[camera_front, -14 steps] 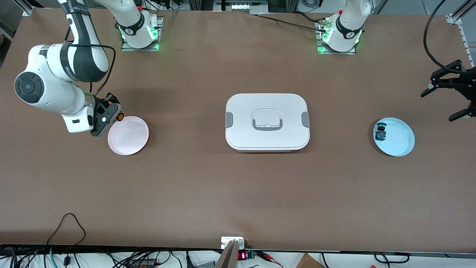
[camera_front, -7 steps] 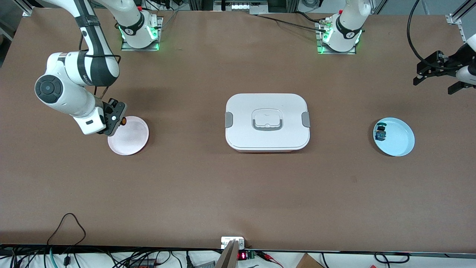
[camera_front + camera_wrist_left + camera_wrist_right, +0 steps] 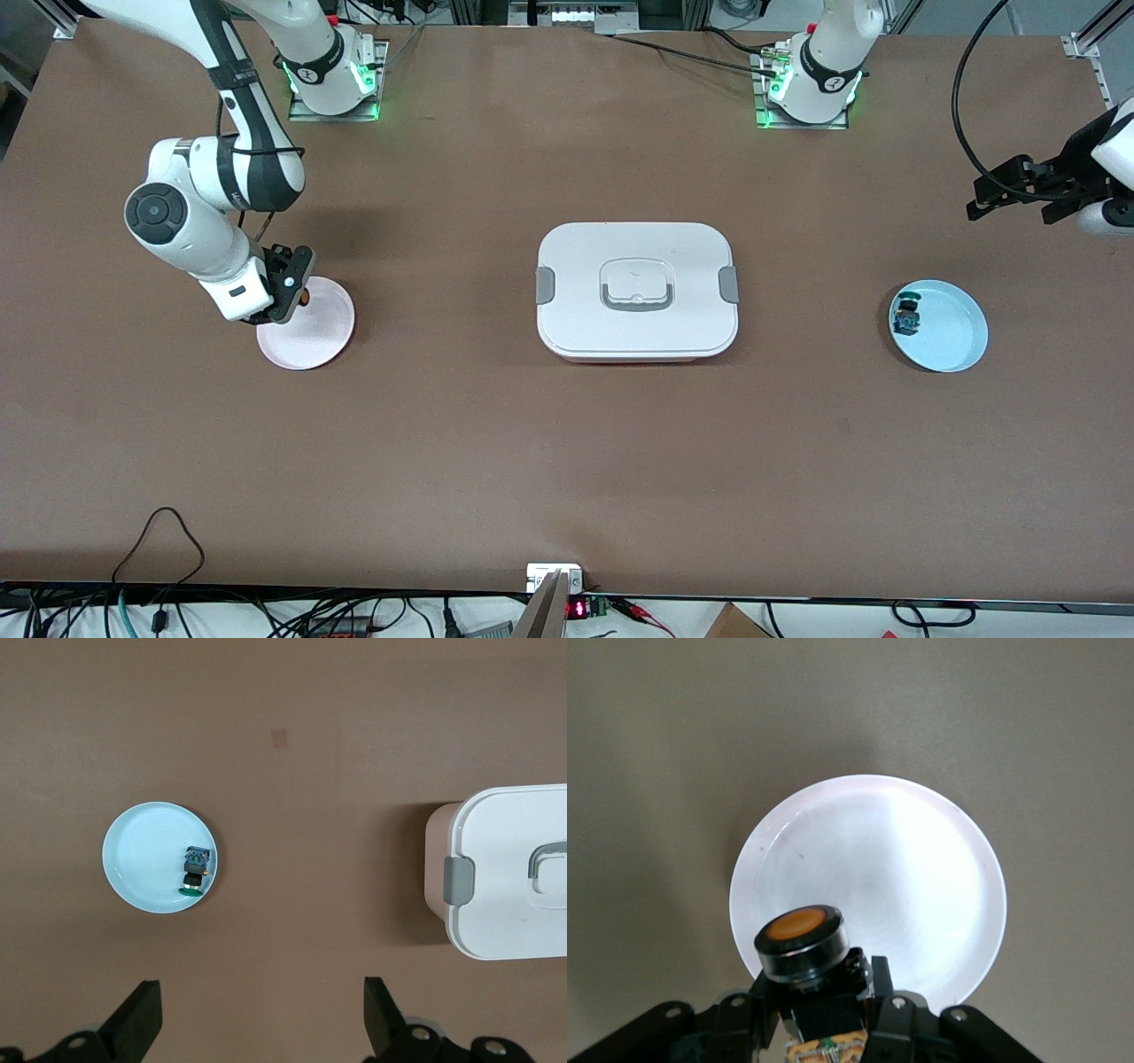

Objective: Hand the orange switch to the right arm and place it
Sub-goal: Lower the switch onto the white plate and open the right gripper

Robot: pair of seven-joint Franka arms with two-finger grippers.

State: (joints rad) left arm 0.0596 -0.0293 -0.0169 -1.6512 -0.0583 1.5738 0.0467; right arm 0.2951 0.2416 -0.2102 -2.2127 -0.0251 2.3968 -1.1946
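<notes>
Right wrist view and front view show orange switch — pincer-held

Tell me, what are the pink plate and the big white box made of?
The pink plate looks like smooth plastic or glazed ceramic, since light shines off it; I can't tell which. The big white box looks like matte plastic, with grey clips and a moulded handle. The orange switch, held over the plate by the right gripper, has a glossy plastic-looking cap.

The black-bodied orange-capped push-button switch runs off the right wrist view's edge, its lower block hidden between the right gripper fingers. The white lidded plastic box is cut off in the left wrist view. Markings on the small blue-teal switch are too small to read.
</notes>
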